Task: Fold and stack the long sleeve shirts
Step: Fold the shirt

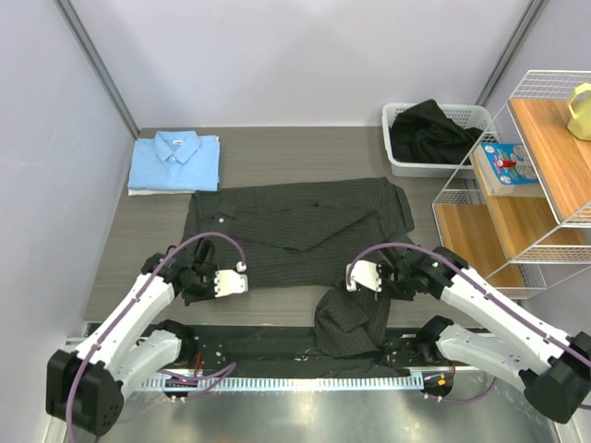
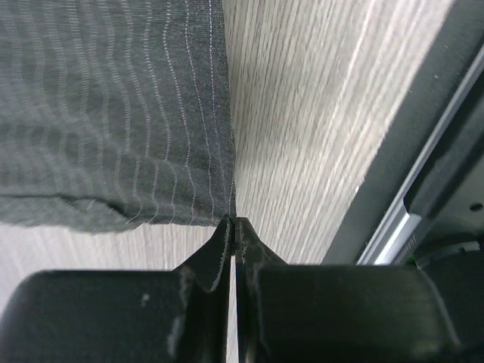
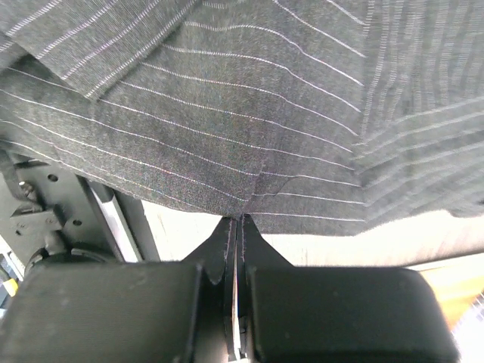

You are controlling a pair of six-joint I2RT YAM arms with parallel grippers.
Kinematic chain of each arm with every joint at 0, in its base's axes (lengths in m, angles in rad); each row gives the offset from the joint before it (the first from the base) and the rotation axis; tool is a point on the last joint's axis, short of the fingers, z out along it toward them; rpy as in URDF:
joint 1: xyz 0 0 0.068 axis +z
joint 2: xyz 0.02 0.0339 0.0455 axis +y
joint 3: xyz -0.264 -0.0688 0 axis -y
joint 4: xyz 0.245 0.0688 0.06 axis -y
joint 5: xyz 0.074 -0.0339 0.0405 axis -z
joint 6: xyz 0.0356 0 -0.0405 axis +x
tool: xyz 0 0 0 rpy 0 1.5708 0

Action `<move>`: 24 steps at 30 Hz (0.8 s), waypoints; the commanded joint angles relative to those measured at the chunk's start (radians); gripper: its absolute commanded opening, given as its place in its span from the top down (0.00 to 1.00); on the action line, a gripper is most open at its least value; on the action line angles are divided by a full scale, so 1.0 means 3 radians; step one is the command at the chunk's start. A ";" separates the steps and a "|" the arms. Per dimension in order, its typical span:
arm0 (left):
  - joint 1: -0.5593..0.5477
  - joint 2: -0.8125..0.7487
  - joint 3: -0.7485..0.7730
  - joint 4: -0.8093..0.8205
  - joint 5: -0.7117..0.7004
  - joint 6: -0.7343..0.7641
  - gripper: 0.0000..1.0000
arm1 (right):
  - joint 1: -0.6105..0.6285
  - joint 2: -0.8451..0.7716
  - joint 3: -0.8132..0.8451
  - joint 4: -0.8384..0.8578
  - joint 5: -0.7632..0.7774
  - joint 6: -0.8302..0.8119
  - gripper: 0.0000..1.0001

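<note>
Two shirts are on the grey wood-grain table [image 1: 277, 148]. The plain light blue collared shirt [image 1: 175, 161] lies folded into a neat rectangle at about ten o'clock. The black-charcoal pinstriped button-up shirt [image 1: 295, 226] is spread flat across the middle, with one sleeve bunched and spilling over the near edge at six o'clock. I judge the step in hand to be a fold of the dark one, near edge over toward the far side. My left gripper [image 2: 234, 225] is pressed together right on the shirt's near corner at eight o'clock. The cloth runs into the tips, so I read it as a pinch, though only of the very corner. My right gripper [image 3: 240, 221] is pinching the near edge at five o'clock, the fabric puckering where the jaws bite. Next, I think, both arms must lift together and carry that edge toward twelve o'clock, keeping it taut and level. The slim left hold could slip, and the dangling sleeve will want tucking in.
</note>
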State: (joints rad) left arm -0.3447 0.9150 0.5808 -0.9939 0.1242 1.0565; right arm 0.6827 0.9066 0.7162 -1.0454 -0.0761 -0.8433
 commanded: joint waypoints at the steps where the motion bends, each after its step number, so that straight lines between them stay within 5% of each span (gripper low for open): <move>1: 0.0004 -0.0161 0.0257 -0.0363 0.0102 0.0109 1.00 | -0.0015 -0.0225 0.0312 -0.0314 0.0059 0.0009 0.99; 12: 0.0254 0.0190 0.0753 -0.0461 0.0199 0.0313 1.00 | -0.0194 -0.0154 0.0757 -0.0304 0.0029 -0.0113 0.99; 17: 0.0361 0.0718 0.1126 -0.0318 0.0215 0.0349 1.00 | -0.0877 0.0383 0.1017 -0.0233 -0.0323 -0.0512 0.99; 24: 0.0617 0.1408 0.1464 -0.0077 0.0215 0.0533 1.00 | -0.1237 0.1333 0.1768 -0.0181 -0.0549 -0.0743 0.99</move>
State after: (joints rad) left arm -0.1940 1.2583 0.9489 -1.0691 0.1696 1.1641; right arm 0.3428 1.2057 1.1191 -1.1275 -0.1833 -0.9989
